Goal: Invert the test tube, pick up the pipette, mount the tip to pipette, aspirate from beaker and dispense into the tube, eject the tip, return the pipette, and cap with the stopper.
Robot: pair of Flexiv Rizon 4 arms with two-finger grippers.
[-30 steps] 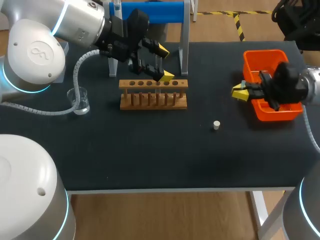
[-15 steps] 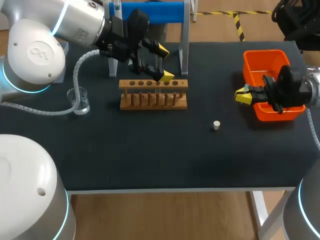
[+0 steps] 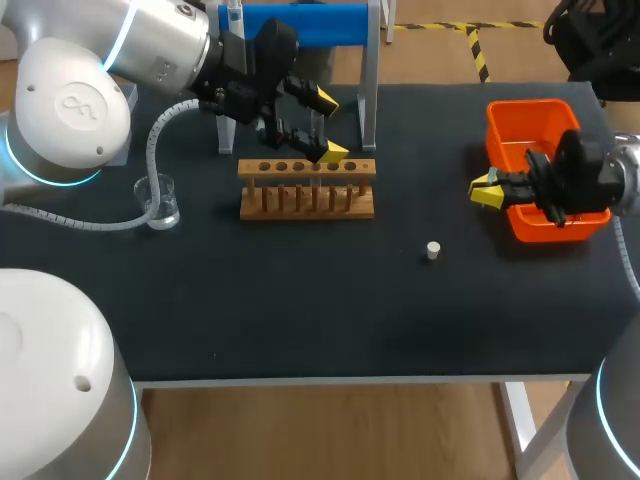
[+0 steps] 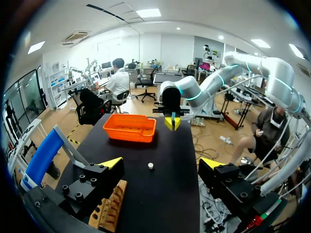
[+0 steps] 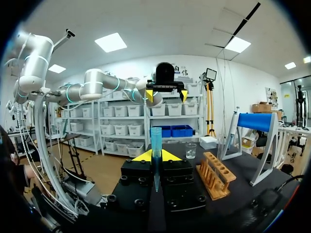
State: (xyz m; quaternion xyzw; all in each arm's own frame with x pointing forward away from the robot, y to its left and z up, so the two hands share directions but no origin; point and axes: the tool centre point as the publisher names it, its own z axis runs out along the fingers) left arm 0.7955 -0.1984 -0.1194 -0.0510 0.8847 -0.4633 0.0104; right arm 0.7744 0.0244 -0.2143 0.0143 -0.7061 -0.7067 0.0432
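The slotted wooden tube rack [image 3: 307, 187] is being flanked by a clear glass beaker [image 3: 159, 201] leftward, with a small white stopper [image 3: 433, 250] and an orange plastic bin [image 3: 527, 104] rightward.

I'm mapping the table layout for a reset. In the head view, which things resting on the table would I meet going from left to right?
Beaker → rack → stopper → bin

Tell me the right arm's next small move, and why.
Probably hold the pipette tip still: the right gripper is shut on it beside the orange bin, apart from the rack, and the left gripper hangs open above the rack.
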